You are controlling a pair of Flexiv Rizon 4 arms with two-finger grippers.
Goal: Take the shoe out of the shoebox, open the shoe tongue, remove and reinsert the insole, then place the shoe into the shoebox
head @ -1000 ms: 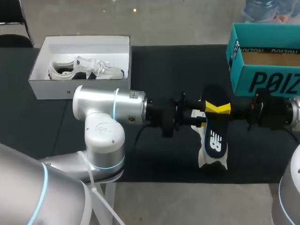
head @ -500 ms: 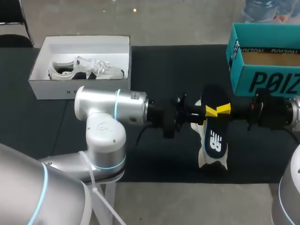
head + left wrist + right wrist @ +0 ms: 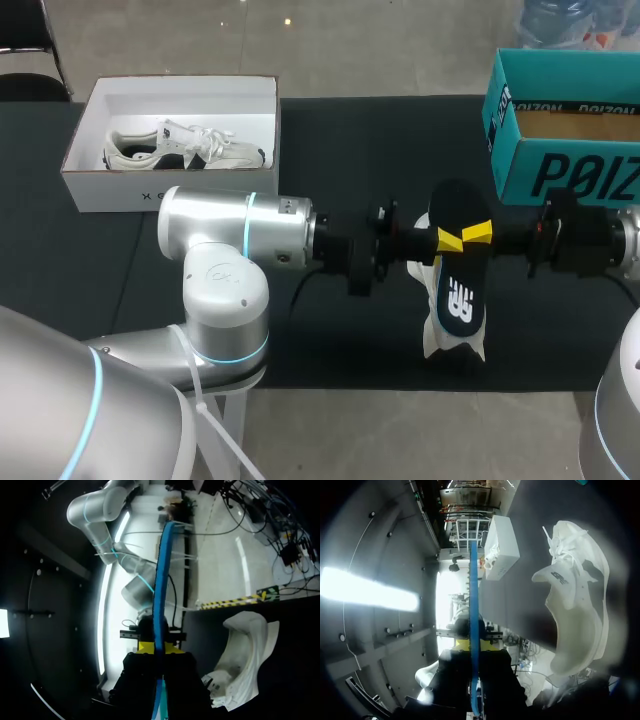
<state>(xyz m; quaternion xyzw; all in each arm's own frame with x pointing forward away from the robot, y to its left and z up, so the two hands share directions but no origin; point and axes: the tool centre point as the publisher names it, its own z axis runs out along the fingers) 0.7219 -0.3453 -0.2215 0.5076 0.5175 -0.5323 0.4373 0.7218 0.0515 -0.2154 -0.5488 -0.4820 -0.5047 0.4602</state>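
Head view: dark blue foam insole (image 3: 458, 295) clamped by left pincer (image 3: 446, 240) and right pincer (image 3: 478, 233), right over white sneaker (image 3: 433, 343), long axes lined up.

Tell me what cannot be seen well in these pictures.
Head view: the white shoe lies under the insole; only one end and part of its left side show.
Head view: the teal box is cut off by the edge.
Head view: the second shoe in the shoebox is too small for detail.
Wrist views: the insole shows edge-on, its faces hidden.
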